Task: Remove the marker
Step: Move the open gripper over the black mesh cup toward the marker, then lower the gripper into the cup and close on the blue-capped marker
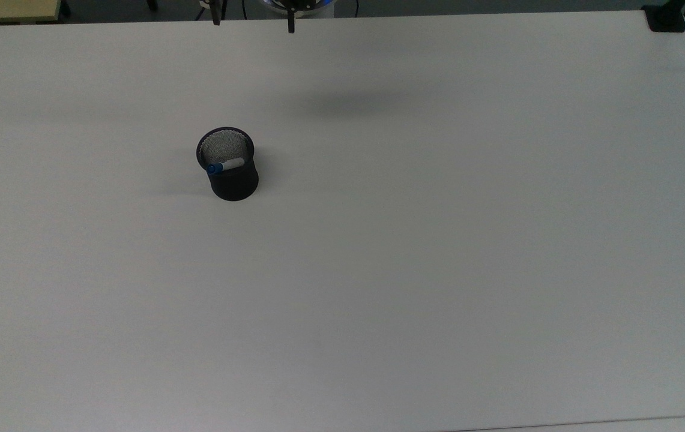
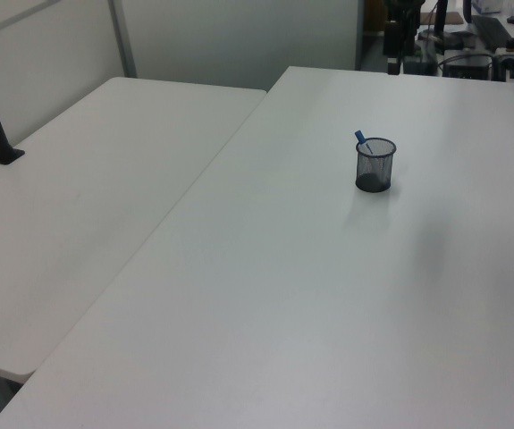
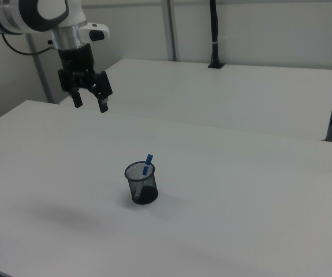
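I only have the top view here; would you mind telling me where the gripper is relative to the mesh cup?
Observer: In the right view the gripper hangs high above the table, well off toward the right view's left of the mesh cup.
Operator: Thanks. Are its fingers open?
Observer: Yes, open and empty.
Operator: Does the marker stick out?
Observer: Its blue cap rises above the rim, leaning.

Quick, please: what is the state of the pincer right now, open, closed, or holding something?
Pincer: open, holding nothing, in the air apart from the marker in the mesh cup.
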You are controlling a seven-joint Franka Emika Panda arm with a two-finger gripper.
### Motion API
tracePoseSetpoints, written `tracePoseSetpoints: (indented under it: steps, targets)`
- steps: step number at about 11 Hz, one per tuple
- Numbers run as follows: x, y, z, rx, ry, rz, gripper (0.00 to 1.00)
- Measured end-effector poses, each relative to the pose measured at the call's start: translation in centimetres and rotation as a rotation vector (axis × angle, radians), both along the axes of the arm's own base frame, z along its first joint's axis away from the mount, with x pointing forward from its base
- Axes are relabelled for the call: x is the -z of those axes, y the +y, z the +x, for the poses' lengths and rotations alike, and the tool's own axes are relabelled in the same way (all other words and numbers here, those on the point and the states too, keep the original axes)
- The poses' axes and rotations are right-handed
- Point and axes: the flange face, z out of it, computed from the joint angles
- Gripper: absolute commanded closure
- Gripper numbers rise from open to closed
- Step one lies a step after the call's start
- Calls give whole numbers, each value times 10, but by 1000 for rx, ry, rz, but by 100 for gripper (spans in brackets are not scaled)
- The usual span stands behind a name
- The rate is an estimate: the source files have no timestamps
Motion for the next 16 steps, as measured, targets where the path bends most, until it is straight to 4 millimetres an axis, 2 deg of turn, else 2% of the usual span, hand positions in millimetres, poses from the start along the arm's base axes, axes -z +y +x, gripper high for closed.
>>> tracePoseSetpoints:
  steps: [2,5,7,9,12,16]
  targets:
    - [1,-14,6,17,-30,0,0]
    - [22,-39,20,0,-25,-3,0]
    - [46,-53,31,0,-32,-12,0]
    - [84,-70,42,13,-38,-22,0]
    - [124,-89,58,35,-39,-27,1]
    - [168,-97,75,38,-33,-36,27]
